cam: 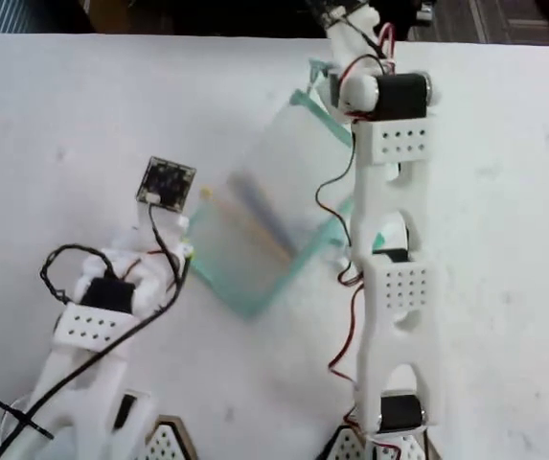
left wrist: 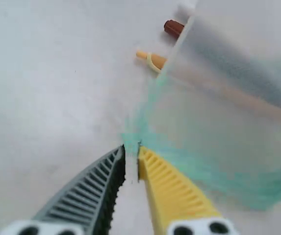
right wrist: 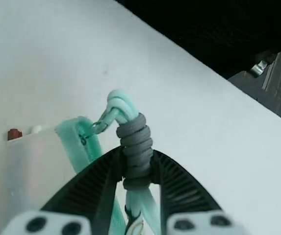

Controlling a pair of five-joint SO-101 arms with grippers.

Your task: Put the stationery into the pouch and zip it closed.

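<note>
White table (cam: 504, 192): matte surface with faint specks. Beyond its far edge at 12 o'clock: dark floor (cam: 207, 14). At 11 o'clock: blue-striped object (cam: 6, 14), cut off by the frame edge. At 1 o'clock: grey ribbed panel (cam: 485, 19).

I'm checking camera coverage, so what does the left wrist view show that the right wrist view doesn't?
Left wrist view: the left pincer pinching the pouch at its teal corner, an orange pen tip poking out. Right wrist view: the right pincer clamped on the grey-wrapped zipper cord. Both: the pouch, a brown pen end, the white table.
</note>
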